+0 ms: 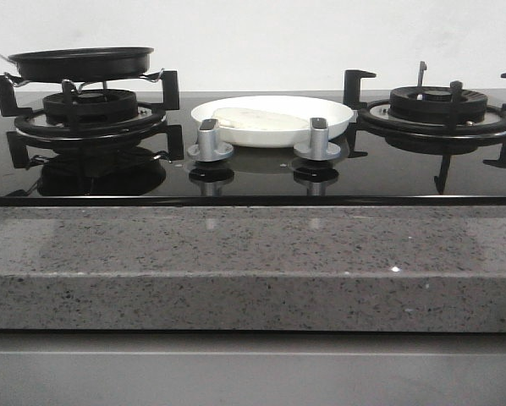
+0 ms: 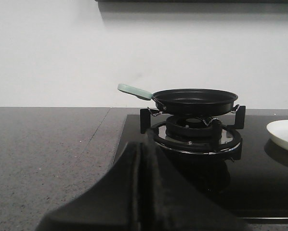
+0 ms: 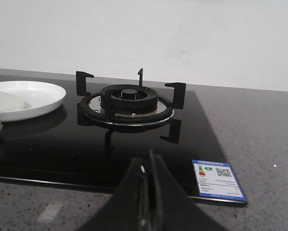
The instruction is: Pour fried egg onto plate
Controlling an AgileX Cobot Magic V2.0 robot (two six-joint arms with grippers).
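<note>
Table (image 1: 253, 271): grey speckled stone, running the full width of the front view, its thick front edge facing the camera; it continues to either side of the hob in both wrist views.

Hob (image 1: 253, 173): glossy black glass panel set into the table, reflecting what stands on it. A blue-and-white energy label (image 3: 218, 179) sits at one near corner.

Left burner (image 1: 90, 108): black ring with four-armed black pan support, carrying the frying pan.

Right burner (image 1: 437, 103): same pattern, nothing on it.

Frying pan (image 1: 82, 62): round, black, shallow, resting level on the left burner's support; pale green handle (image 2: 134, 90) pointing away from the plate. Its inside is not visible from these angles.

Plate (image 1: 321, 108): round, glossy white, shallow, standing on the hob between the two burners, behind the knobs.

Fried egg (image 1: 257, 120): pale flat patch lying in the plate, toward its left half. Only the whitish side shows; no yolk can be made out.

Knobs (image 1: 209, 139): two grey metal control knobs, side by side at the hob's front centre, just before the plate.

Left end effector (image 2: 140, 192): black fingers pressed together, nothing between them, low over the table short of the left burner.

Right end effector (image 3: 148, 197): black fingers likewise closed and empty, short of the right burner.
</note>
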